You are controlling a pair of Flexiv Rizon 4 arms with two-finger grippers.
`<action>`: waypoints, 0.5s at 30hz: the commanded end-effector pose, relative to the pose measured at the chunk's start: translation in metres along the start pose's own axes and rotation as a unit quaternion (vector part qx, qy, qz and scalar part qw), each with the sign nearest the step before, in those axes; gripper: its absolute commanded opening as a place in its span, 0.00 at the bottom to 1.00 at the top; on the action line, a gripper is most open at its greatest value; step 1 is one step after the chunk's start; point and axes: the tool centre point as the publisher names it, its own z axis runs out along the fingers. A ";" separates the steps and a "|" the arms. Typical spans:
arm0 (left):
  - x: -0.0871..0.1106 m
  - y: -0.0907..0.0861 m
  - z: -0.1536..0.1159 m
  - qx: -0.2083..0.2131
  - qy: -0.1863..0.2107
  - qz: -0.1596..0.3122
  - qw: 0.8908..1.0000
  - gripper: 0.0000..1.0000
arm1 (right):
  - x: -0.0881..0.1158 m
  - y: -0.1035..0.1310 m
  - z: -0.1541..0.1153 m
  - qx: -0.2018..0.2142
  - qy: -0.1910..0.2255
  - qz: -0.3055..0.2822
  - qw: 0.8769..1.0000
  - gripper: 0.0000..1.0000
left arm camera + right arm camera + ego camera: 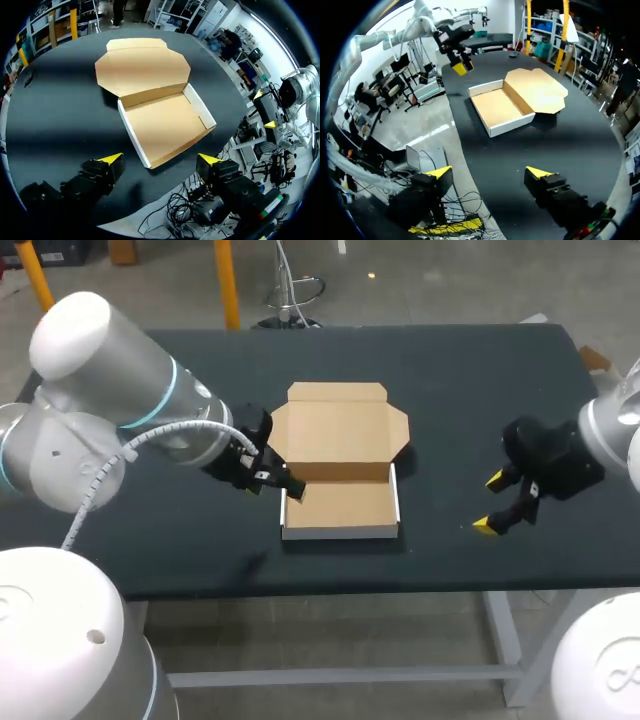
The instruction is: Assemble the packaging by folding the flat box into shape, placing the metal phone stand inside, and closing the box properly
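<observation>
The cardboard box [340,508] stands folded into a shallow tray with white outer walls, and its lid [338,430] lies open and flat behind it. The tray is empty, and no phone stand shows in any view. My left gripper [274,487] is open at the tray's left wall; in the left wrist view the gripper [161,160] hovers over the near corner of the box [165,125]. My right gripper [490,503] is open above bare table, well right of the box. In the right wrist view that gripper [488,172] has the box [500,107] ahead of it.
The black table [470,380] carries nothing else but a small dark object at its far left end. Its front edge [330,590] runs close below the tray. My right gripper [265,107] shows beyond the box in the left wrist view, and my left gripper [460,65] shows past the box in the right wrist view.
</observation>
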 end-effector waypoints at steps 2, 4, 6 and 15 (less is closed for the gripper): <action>-0.006 0.016 -0.028 0.016 0.005 -0.001 1.000 1.00 | 0.000 -0.002 -0.013 0.008 -0.010 0.028 1.000 1.00; -0.008 0.019 -0.036 0.014 0.004 -0.004 1.000 1.00 | -0.001 -0.004 -0.018 0.011 -0.015 0.044 0.999 1.00; -0.008 0.022 -0.045 0.006 0.000 -0.011 1.000 1.00 | -0.002 -0.006 -0.023 0.013 -0.023 0.064 0.998 1.00; -0.012 0.036 -0.082 -0.021 -0.013 -0.044 0.999 1.00 | -0.009 -0.019 -0.045 0.023 -0.051 0.166 0.984 1.00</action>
